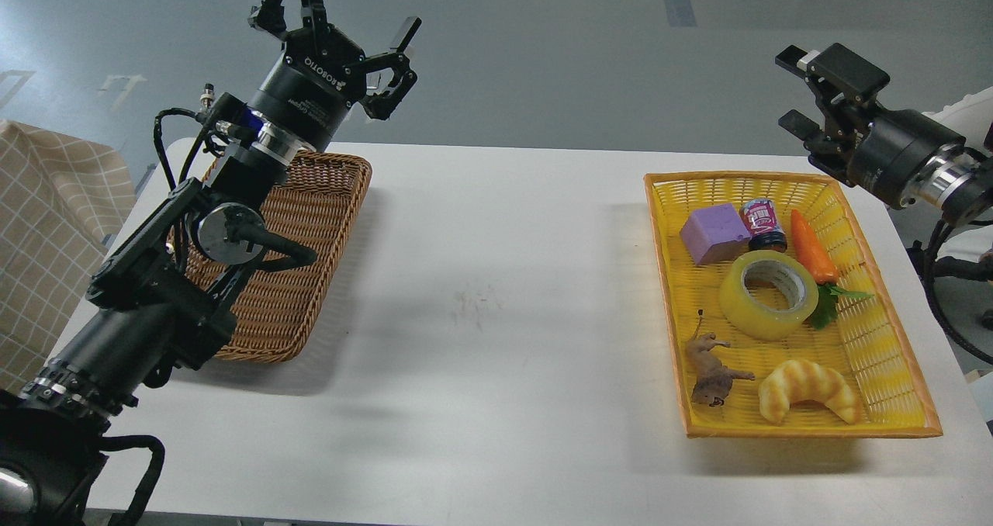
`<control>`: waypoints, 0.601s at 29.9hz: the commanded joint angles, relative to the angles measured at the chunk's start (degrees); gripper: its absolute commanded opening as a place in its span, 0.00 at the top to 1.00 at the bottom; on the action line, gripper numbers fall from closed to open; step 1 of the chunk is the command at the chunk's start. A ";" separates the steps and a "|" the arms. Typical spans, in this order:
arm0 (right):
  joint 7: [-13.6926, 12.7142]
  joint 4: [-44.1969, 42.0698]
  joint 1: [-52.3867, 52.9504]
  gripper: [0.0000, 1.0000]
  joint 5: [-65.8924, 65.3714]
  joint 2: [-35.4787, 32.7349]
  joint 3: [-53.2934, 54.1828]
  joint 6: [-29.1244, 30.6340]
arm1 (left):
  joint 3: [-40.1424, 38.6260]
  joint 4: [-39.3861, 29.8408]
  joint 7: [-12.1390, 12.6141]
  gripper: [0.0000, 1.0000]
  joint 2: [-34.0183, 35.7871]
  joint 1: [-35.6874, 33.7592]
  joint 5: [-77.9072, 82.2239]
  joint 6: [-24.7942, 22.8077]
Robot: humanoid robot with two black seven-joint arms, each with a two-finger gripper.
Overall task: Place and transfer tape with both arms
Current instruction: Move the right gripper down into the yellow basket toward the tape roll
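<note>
1. Head view: tape (768,294) lies untouched in yellow basket (892,355); nothing done
2. My left gripper (349,25) spread, empty
3. My right gripper (807,91) apparently parted, empty; pickup, handover, placing remain

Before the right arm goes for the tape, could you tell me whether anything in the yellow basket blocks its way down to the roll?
Nothing covers the tape; its top is clear from above. The right gripper hangs open beyond the yellow basket. Beside the roll, though, the carrot, purple block and small jar crowd its far side.
</note>
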 commanded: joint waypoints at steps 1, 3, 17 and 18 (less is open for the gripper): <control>-0.28 1.25 -0.31 0.00 -5.15 -3.11 -0.18 -0.02 | 0.00 -0.24 -0.17 0.02 0.20 -0.01 0.00 0.00; -0.36 2.21 -1.10 0.00 -8.14 -4.78 -0.18 -0.02 | 0.00 -0.24 -0.17 0.02 0.29 -0.01 0.09 0.00; -1.33 8.10 -7.08 0.00 -25.90 -15.41 -5.71 -0.02 | 0.00 -0.50 -0.08 0.02 0.55 -0.01 0.09 0.00; -1.50 8.28 -7.26 0.00 -26.42 -15.68 -6.15 -0.02 | 0.00 -0.51 -0.08 0.02 0.55 -0.01 0.09 0.00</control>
